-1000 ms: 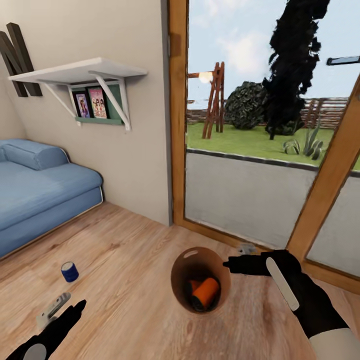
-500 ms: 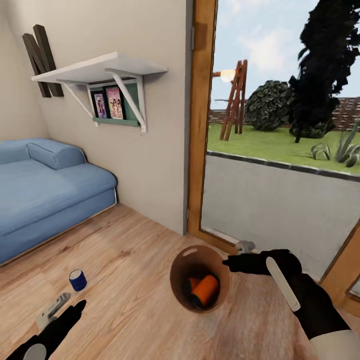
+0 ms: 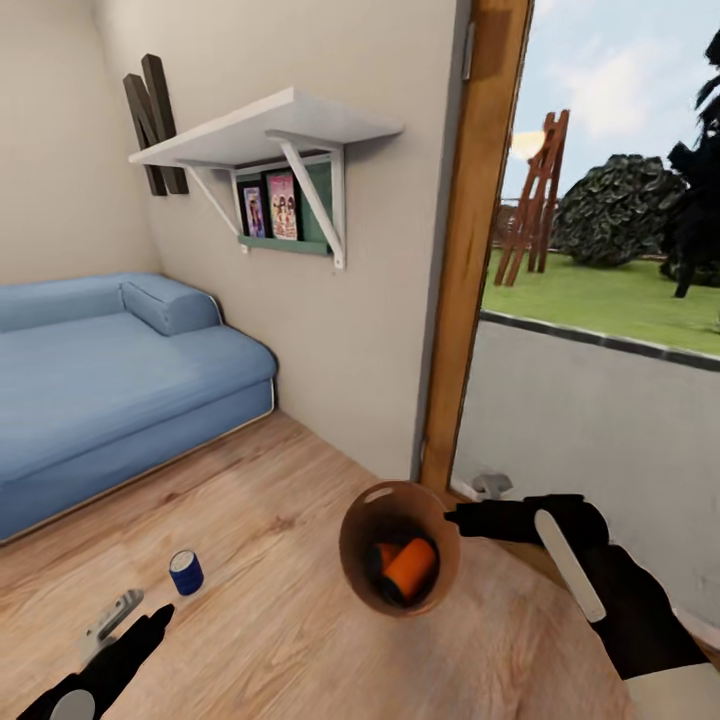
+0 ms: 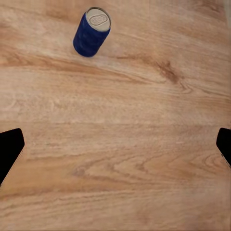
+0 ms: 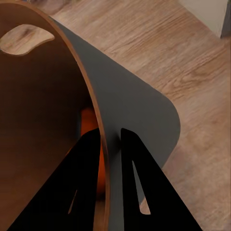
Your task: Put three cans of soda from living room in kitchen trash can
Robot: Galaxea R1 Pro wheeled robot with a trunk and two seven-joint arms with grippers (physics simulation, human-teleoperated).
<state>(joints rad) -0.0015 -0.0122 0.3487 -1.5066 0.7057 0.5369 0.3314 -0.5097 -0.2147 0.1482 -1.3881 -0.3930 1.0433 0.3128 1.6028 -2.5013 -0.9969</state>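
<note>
My right gripper [image 3: 456, 519] is shut on the rim of the tash can [image 3: 366, 512], one finger inside the brown wall and one outside the grey wall [image 5: 139, 110]. Two orange cans of soda [image 3: 410, 567] lie inside it, and a strip of orange [image 5: 88, 121] shows past the inner finger. The dark blue can of soda [image 3: 186, 572] stands upright on the living room plank floor. My left gripper [image 3: 130, 620] hovers open just short of it, low at the left. In the left wrist view the blue can [image 4: 92, 32] lies ahead of the spread fingertips [image 4: 10, 148].
A blue sofa [image 3: 110, 370] runs along the left wall. A white shelf [image 3: 265, 125] with pictures hangs above it. A wood-framed glass door [image 3: 465, 250] and the garden beyond it stand to the right. Wood floor [image 3: 280, 640] stretches between the sofa and the door.
The whole head view has swung, shifting wall, sofa and door rightward in the picture. The blue can now shows closer to my left gripper. My right gripper still holds the bin.
</note>
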